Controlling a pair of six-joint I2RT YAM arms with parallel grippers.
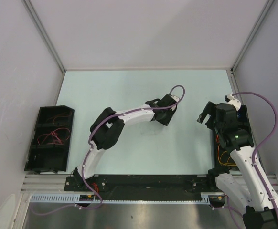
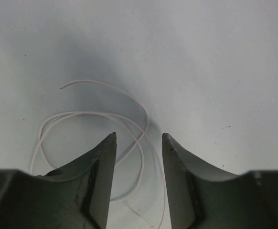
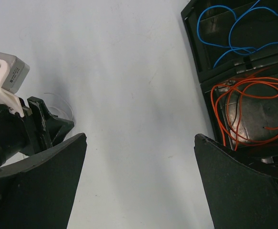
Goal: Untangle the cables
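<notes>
Centrally on the worktop [image 1: 129,86], the left gripper [image 2: 139,138] hangs low over a pale cable [image 2: 81,113] that lies in loose, overlapping loops on the bare surface. Its jaws stand partly apart with a clear gap, and a strand of the loop runs under that gap; whether either finger touches the strand cannot be told. Nothing is gripped.

The right gripper [image 3: 141,138] hovers near the right edge with its fingers spread wide and empty. Beside it, along that edge, sits a black tray [image 3: 196,52]. A blue cable [image 3: 214,6] curls in one compartment and an orange cable [image 3: 217,107] coils in the next.

A second black tray [image 1: 34,148] lies at the left edge, well apart from both grippers, with red cables [image 1: 53,137] tangled inside.

The right wrist view also shows a white block [image 3: 7,71] on the left arm; any print on it is too small to read
</notes>
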